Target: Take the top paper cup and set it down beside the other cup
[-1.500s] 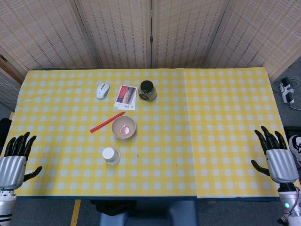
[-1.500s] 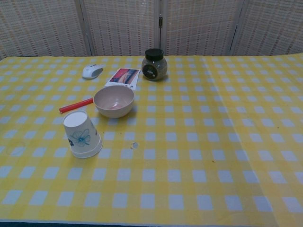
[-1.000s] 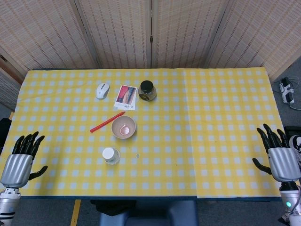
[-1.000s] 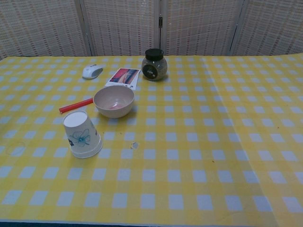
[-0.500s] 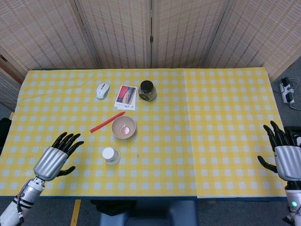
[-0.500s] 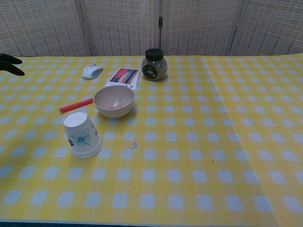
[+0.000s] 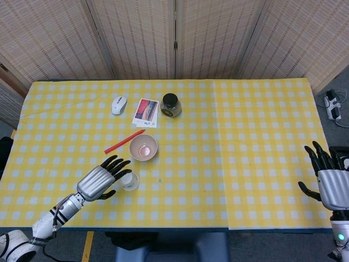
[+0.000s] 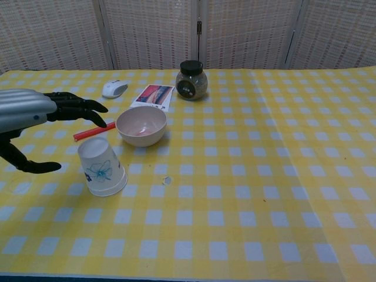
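Observation:
An upside-down white paper cup stack [image 7: 130, 180] [image 8: 101, 167] with a blue flower print stands on the yellow checked table near the front left, just in front of the bowl. My left hand [image 7: 100, 181] [image 8: 36, 120] hovers right beside it on its left, fingers spread, thumb held low, holding nothing. The fingertips reach the cup's top edge in the head view. My right hand [image 7: 330, 183] hangs open off the table's right edge, far from the cup, and shows only in the head view.
A beige bowl [image 7: 143, 147] [image 8: 141, 126] sits just behind the cup, a red straw [image 7: 124, 141] [image 8: 94, 131] to its left. Farther back lie a white mouse [image 7: 118, 105], a photo card [image 7: 146, 111] and a dark-lidded jar [image 7: 170, 105].
My left hand has swept in from the front left corner to the cup's side. The right hand has stayed by the table's right edge. The cup has not moved.

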Action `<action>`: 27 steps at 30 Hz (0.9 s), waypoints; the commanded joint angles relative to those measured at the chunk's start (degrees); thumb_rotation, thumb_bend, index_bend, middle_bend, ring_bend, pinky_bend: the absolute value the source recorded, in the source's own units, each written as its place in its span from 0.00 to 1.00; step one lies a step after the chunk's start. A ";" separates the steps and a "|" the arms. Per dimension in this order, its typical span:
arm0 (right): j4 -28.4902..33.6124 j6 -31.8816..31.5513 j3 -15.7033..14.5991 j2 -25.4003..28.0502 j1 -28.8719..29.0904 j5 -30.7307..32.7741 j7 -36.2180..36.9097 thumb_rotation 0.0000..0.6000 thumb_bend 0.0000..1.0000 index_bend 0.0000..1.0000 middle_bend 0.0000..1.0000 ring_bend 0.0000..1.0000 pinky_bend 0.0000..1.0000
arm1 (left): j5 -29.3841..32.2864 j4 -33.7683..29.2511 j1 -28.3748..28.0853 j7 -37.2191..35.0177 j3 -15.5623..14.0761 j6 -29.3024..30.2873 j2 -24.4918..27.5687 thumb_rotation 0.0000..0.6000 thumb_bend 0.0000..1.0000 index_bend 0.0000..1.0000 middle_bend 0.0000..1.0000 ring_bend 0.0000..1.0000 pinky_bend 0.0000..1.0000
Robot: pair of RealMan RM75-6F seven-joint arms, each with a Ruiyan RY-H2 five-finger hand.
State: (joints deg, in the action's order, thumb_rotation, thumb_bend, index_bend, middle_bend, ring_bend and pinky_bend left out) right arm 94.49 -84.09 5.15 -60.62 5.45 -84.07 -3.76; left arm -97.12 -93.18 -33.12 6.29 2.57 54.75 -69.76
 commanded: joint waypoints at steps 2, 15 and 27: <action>-0.16 -0.04 -0.07 0.00 -0.18 0.25 0.16 1.00 0.26 0.00 0.00 0.13 0.04 | 2.62 0.73 -2.67 0.58 1.22 -3.04 -1.55 1.00 0.38 0.19 0.08 0.09 0.05; -0.83 -0.05 0.41 0.40 -0.27 1.02 1.25 1.00 0.26 0.00 0.00 0.13 0.04 | 8.00 -0.16 -5.20 2.98 0.92 -6.21 -1.74 1.00 0.38 0.23 0.08 0.10 0.05; -0.95 -0.35 0.72 0.80 -0.61 1.71 2.08 1.00 0.26 0.00 0.00 0.13 0.04 | 10.36 -0.33 -6.50 2.76 0.37 -6.85 -1.98 1.00 0.43 0.26 0.08 0.11 0.06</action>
State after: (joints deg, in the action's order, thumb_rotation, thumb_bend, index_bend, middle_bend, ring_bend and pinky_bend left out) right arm 93.55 -84.43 5.87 -59.83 4.86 -82.37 -1.69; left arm -86.80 -93.49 -39.58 9.04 2.97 47.90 -71.74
